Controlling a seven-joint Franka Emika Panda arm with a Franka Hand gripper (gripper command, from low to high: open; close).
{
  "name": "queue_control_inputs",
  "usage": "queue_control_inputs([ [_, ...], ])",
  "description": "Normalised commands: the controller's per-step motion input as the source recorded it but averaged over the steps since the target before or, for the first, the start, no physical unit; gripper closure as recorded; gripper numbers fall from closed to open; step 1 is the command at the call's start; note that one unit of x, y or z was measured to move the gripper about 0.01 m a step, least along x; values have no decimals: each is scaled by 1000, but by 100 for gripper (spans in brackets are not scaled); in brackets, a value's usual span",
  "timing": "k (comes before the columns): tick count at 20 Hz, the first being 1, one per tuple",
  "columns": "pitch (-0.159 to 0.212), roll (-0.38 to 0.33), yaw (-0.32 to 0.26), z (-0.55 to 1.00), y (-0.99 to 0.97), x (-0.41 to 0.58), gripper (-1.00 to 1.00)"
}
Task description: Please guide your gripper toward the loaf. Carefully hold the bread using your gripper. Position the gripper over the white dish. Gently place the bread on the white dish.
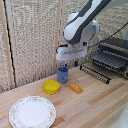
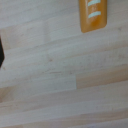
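Barely begun: the gripper point(image 1: 70, 64) (fingers wide open) hovers above the untouched loaf point(image 1: 76, 88); grasping and carrying to the white dish point(image 1: 32, 111) remain.

From my wrist cam I mostly just get pale wood planks of the table point(image 2: 60, 75), pretty blurry. The loaf point(image 2: 94, 15) pokes in, orange-brown with lighter marks on it, cut off by the frame edge. A dark sliver shows at another edge; can't tell what.
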Motion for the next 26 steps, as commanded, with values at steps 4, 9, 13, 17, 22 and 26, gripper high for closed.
queue_control_inputs([
  [4,18,0,130,-331,-422,0,-100],
  [9,0,0,101,-337,-398,0,-100],
  [13,-2,-13,103,-338,-142,5,-100],
  [17,0,-58,61,-308,61,4,-100],
  [22,0,-57,38,-270,66,1,-100],
  [26,-1,-51,55,-258,-24,36,-100],
])
